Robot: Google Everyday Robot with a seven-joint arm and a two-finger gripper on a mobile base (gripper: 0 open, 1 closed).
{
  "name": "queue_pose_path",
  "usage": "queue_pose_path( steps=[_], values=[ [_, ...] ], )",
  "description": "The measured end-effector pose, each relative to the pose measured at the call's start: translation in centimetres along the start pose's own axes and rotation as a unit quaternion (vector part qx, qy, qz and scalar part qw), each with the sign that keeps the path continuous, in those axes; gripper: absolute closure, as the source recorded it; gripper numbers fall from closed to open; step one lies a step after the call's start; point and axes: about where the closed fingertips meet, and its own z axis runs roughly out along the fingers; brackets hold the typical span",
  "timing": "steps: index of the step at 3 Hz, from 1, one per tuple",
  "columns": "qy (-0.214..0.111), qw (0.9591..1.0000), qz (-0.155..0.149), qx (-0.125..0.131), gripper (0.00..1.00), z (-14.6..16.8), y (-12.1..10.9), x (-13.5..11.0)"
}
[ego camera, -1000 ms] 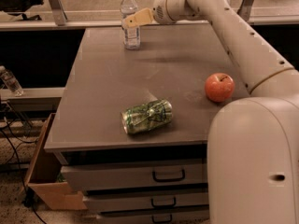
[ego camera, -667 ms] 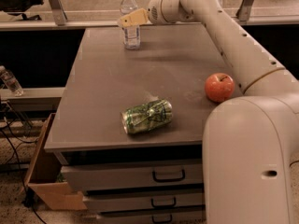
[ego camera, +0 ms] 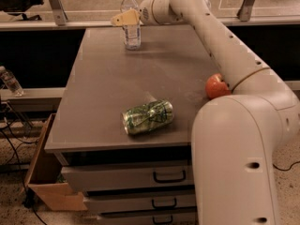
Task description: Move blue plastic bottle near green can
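The blue plastic bottle stands upright at the far edge of the grey table, a clear bottle with a white cap and a pale label. My gripper is at the bottle's upper part, its tan tip crossing in front of the bottle's left side. The arm reaches in from the right. The green can lies on its side near the table's front edge, dented, with pale markings. It is well apart from the bottle.
A red apple sits at the table's right side, partly behind my arm. A small dim clear bottle stands on a ledge at the left. Drawers are under the table, and a cardboard box is on the floor at the left.
My gripper has moved left along the far edge and now overlaps the bottle. The bottle, can and apple have not moved.
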Motion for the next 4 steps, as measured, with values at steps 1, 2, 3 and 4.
queue_pose_path(
  steps=[1,2,3,4],
  values=[
    [-0.005,1.0,0.003,0.008,0.39,1.1,-0.5,0.2],
    [-0.003,0.9999,0.001,0.016,0.62,0.6,-0.7,0.2],
    [-0.007,0.9999,-0.013,0.003,0.85,-2.3,0.9,-1.3],
    [-0.021,0.9989,-0.036,-0.023,1.0,-6.7,3.7,-3.1]
  ],
)
